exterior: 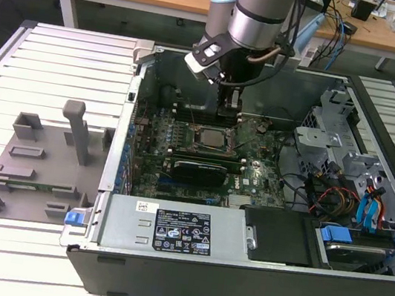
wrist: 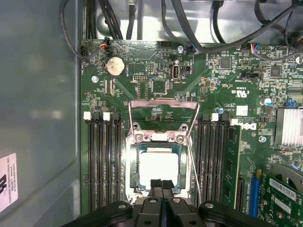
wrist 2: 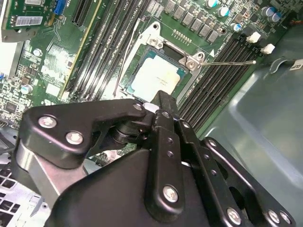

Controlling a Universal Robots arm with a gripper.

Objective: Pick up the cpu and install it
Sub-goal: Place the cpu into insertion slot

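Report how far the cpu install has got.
Done: the cpu lies flat in the socket. In hand: nothing; the gripper hangs shut over the cpu's near edge. Left: the bracket stands open, not yet clamped over the cpu.

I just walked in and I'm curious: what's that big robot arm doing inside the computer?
A grey robot arm is reaching into the open black computer case. The small square chip with a silvery top, the cpu, lies in its socket on the green board, and the metal bracket is flipped open. The arm's black tool hangs just over the chip's edge, fingers together, holding nothing.
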